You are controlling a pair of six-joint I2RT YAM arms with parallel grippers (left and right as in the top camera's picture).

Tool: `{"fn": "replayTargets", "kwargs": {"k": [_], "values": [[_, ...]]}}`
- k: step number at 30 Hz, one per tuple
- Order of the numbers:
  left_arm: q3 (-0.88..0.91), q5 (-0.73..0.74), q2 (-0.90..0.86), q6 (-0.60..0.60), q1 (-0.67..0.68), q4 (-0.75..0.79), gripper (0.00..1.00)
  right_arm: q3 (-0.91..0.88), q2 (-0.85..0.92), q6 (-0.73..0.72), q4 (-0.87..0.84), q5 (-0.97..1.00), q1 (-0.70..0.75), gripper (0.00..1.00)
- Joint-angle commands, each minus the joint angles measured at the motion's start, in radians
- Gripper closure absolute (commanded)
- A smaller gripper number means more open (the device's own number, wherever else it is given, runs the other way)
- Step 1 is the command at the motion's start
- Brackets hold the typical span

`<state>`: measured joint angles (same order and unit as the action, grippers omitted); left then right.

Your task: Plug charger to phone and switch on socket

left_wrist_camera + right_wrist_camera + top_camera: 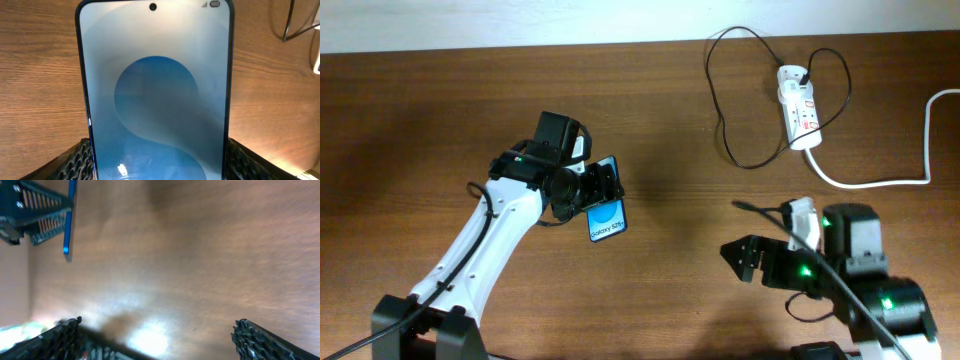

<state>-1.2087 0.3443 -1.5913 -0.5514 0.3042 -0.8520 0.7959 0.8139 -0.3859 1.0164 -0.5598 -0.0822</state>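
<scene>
My left gripper (588, 192) is shut on the phone (608, 218) and holds it tilted above the table, blue screen up. In the left wrist view the phone (155, 95) fills the frame, with a padded finger of the left gripper (155, 162) on each side edge. The socket (798, 106) lies at the back right. The charger (718, 100), a thin black cable, loops to its left. A thin black strand (756, 209) ends just above my right gripper (744, 260), which is open and empty well above the table. The right wrist view shows the phone's blue edge (67, 222) far off.
The socket's thick white cord (880, 183) curves right and up to the table's edge. A blurred dark strand (125, 345) crosses the bottom of the right wrist view beside the left finger. Bare wood lies between the two arms.
</scene>
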Motion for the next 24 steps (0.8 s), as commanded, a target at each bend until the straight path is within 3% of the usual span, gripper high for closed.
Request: {"fn": "replayTargets", "kwargs": {"k": [1, 7, 13, 17, 24], "values": [[-0.026, 0.042, 0.032, -0.040, -0.006, 0.008, 0.50, 0.021, 0.081, -0.034, -0.003, -0.092, -0.003, 0.02], [-0.026, 0.046, 0.032, -0.155, -0.006, 0.030, 0.52, 0.019, 0.199, -0.037, -0.149, -0.231, -0.003, 0.01], [-0.026, 0.045, 0.032, -0.382, -0.006, 0.116, 0.54, 0.019, 0.203, -0.037, -0.387, -0.226, -0.041, 0.03], [-0.026, 0.047, 0.032, -0.561, -0.005, 0.207, 0.54, 0.019, 0.206, -0.076, -0.500, -0.048, -0.150, 0.06], [-0.026, 0.098, 0.032, -0.763, -0.005, 0.342, 0.54, 0.019, 0.292, -0.158, -0.724, 0.228, -0.357, 0.07]]}}
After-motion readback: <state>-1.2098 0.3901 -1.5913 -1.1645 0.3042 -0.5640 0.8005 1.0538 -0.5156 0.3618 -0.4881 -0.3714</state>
